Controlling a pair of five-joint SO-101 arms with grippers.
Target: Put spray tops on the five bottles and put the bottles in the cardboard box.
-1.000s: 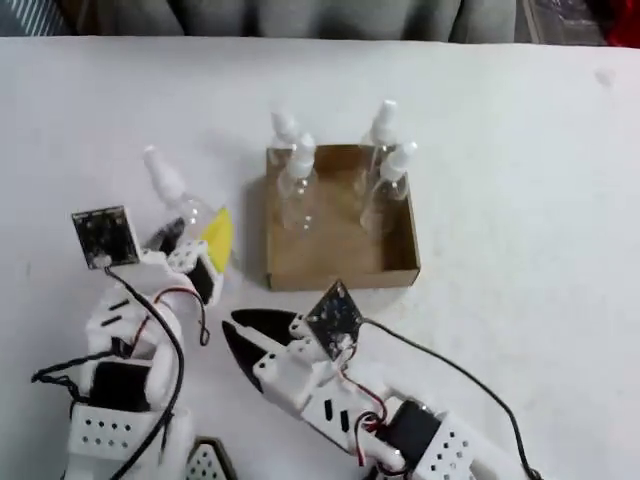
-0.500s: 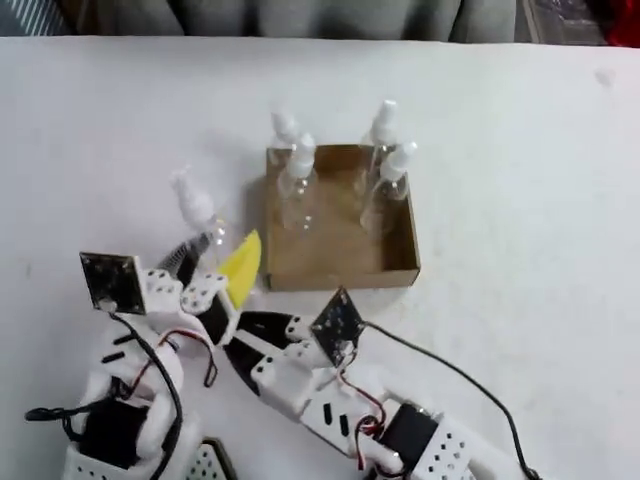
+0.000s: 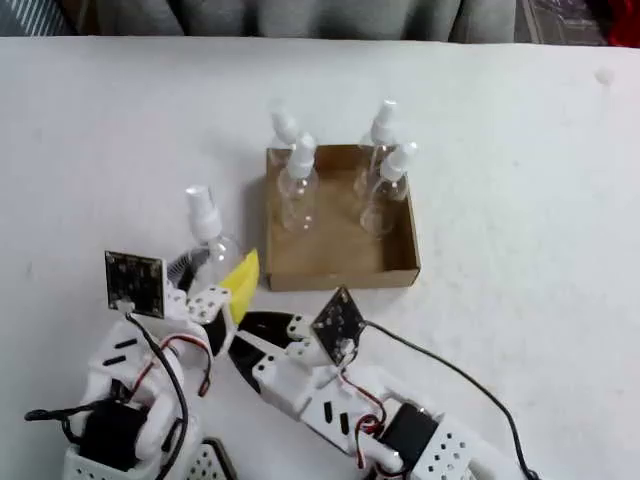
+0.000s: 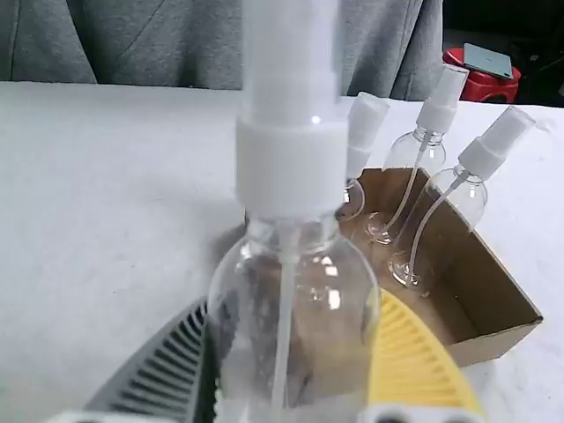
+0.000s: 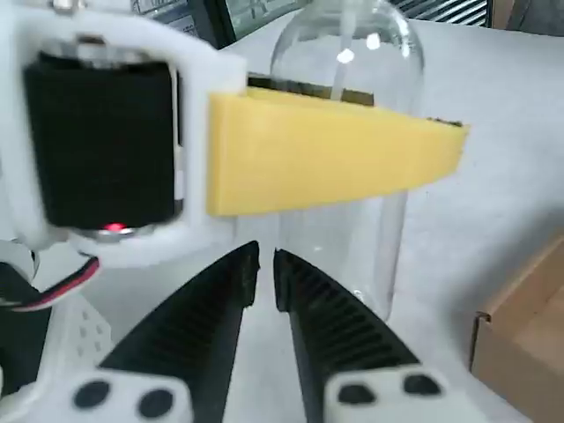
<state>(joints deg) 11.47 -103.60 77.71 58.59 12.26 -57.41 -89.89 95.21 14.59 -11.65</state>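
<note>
Clear plastic bottle [image 4: 291,300] stands upright, clamped in my left gripper [image 4: 291,379] just beside the cardboard box [image 3: 340,278], while my right gripper [image 5: 264,256] is slightly open.

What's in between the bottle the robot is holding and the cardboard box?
The left gripper's yellow finger. It presses on the side of the bottle that faces the cardboard box. The high view shows it.

The bottle [image 4: 295,273] is clear, glossy plastic; its spray top [image 4: 289,167] smooth white plastic. The left gripper [image 4: 295,308] has ribbed matt plastic jaws. The cardboard box [image 4: 493,286] is matt brown; the surface [image 4: 115,176] matt white.
</note>
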